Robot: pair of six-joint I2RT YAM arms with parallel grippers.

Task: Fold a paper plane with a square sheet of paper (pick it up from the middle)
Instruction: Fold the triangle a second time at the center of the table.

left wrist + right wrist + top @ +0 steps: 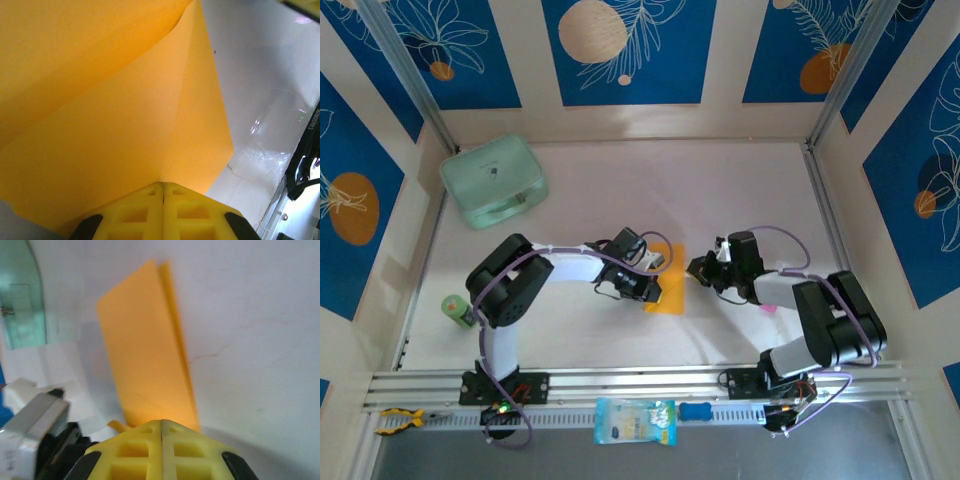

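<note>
The white table (740,200) carries everything, walled in by blue-and-cream patterned panels. At its far left corner sits a mint-green rounded plastic case (495,180), well apart from the work.

The square sheet of thin orange-yellow paper (669,292) lies near the middle of the table, between the two arms. It is already partly folded: the right wrist view shows a long doubled shape with two edges offset, and the left wrist view shows a crease and one flap lifted off the surface.

The left gripper (163,192) has its yellow fingers pressed together with no gap, tips at the paper's near edge; whether a layer is pinched between them I cannot tell. The right gripper (161,427) is likewise fully closed, its tips beside the long right edge of the folded strip.

The paper looks very light, limp and springy at the folds, and likely slides on the smooth table. I judge it best taken at a free edge or raised flap.
</note>
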